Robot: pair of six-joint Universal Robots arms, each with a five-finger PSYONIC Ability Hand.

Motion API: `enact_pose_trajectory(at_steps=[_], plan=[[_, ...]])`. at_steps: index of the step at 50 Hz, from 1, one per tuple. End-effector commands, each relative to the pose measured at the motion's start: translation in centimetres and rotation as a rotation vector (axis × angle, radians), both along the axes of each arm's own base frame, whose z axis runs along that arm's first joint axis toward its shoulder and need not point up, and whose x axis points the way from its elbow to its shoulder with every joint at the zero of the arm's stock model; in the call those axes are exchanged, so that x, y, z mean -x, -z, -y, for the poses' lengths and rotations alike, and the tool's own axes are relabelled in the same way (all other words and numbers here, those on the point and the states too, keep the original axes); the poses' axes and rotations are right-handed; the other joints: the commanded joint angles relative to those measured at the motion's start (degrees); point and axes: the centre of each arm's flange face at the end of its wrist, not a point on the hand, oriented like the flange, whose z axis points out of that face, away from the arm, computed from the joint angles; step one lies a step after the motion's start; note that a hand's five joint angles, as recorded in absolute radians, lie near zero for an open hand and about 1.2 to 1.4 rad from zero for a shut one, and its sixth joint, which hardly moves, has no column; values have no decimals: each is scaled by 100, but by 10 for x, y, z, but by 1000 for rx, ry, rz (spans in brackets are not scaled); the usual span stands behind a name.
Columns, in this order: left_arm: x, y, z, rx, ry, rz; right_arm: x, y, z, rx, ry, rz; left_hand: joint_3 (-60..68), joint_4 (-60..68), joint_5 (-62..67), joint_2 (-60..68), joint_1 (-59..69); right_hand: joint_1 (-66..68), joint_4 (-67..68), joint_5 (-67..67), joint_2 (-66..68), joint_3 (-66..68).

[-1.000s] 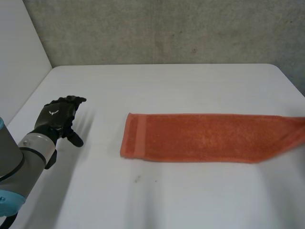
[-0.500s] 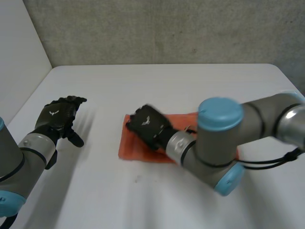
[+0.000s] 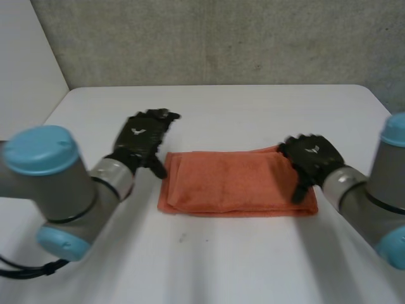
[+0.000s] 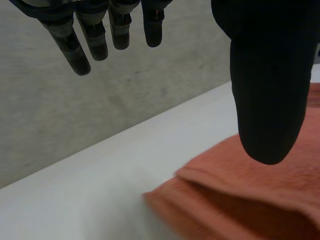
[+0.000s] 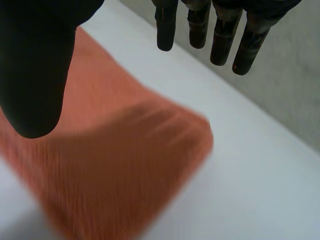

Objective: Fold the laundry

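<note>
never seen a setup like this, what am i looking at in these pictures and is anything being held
It is a robot with two grey arms, each ending in a black hand. One picture looks down from between the arms; the other two come from wrist cameras, looking past each hand's fingers. On the white table lies an orange terry towel, folded in layers. The left hand is at one end, the right hand at the other. Both are open, holding nothing.

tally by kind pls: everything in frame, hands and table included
orange towel: 1
black hands: 2 (left hand, right hand)
white table: 1
Total: 4
</note>
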Motion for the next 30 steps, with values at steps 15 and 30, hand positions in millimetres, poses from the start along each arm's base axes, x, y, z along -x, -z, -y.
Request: enact_pose_trajectory(at_steps=[15, 30], plan=[[25, 43, -3, -84, -39, 75, 52, 55, 28, -63, 47, 56, 40, 38, -186, 55, -28, 6791, 6662, 6581, 6733, 6769], [-25, -5, -19, -40, -241, 56, -114, -11, -24, 62, -373, 190, 40, 38, -186, 55, -28, 6791, 6662, 6581, 6733, 6769]])
